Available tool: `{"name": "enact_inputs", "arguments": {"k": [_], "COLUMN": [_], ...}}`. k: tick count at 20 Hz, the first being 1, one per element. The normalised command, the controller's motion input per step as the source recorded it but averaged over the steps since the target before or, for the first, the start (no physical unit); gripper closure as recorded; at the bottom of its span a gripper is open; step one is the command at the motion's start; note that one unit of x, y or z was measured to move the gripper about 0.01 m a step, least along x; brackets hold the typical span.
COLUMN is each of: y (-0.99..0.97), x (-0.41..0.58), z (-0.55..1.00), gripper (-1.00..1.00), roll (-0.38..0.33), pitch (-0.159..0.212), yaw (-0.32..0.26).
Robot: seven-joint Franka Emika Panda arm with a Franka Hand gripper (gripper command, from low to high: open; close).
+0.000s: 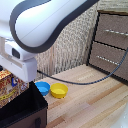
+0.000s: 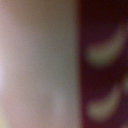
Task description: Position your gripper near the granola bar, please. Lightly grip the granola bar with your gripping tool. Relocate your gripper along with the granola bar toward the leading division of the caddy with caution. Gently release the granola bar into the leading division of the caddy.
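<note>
In the exterior view the granola bar (image 1: 8, 86), a flat box printed yellow, orange and red, stands on edge at the far left, just over the black fabric caddy (image 1: 27, 107). Its lower part dips behind the caddy's near wall. My gripper (image 1: 13, 79) hangs under the white boxy wrist (image 1: 20, 60) and sits on the bar's upper edge, shut on it. The fingers are mostly hidden by the wrist. I cannot make out which division of the caddy lies under the bar. The wrist view is a blur of pale grey-pink and dark maroon, very close to the lens.
A blue bowl (image 1: 42, 88) and a yellow bowl (image 1: 59, 90) sit on the wooden table (image 1: 90, 100) just beyond the caddy. A wooden drawer cabinet (image 1: 112, 42) stands at the exterior view's right. A dark cable (image 1: 100, 77) runs across the table.
</note>
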Motion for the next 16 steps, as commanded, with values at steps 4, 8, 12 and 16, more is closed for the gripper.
{"name": "enact_inputs", "arguments": {"k": [4,8,12,16], "y": [0.01,0.04,0.29,0.48], "x": [0.026,0.032,-0.02,-0.259], "z": [-0.11,-0.1,-0.36,-0.39], "gripper": [1.0,1.0,1.0,1.0], "roll": [-0.022,-0.063,-0.126,-0.095], "pitch": [0.028,0.033,0.072,0.037], "yaw": [-0.342,-0.162,-0.111,-0.068]}}
